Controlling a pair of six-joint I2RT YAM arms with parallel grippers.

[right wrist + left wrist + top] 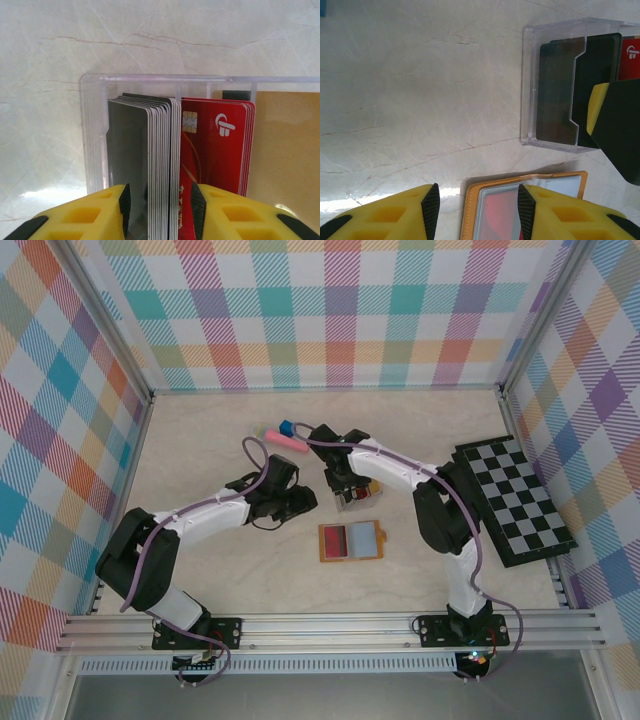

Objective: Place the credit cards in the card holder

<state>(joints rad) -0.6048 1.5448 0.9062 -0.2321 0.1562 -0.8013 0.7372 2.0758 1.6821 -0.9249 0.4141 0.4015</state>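
Note:
The credit cards stand on edge in a clear plastic box (360, 496): a grey stack (160, 150), a red stack (220, 145) and a tan one (285, 150). My right gripper (161, 200) hangs open right over them, its pads straddling the grey stack's edges and the first red card. The card holder (350, 541) lies open and flat in front of the box, with a red card (500, 215) and a pale grey one behind its clear slots. My left gripper (475, 200) is open over the holder's left edge (467, 210), holding nothing.
A black-and-white chequered board (515, 500) lies at the right. A pink stick (287, 443) and a small blue cube (286, 426) sit behind the arms. The right gripper's finger (617, 125) juts over the clear box (530, 90).

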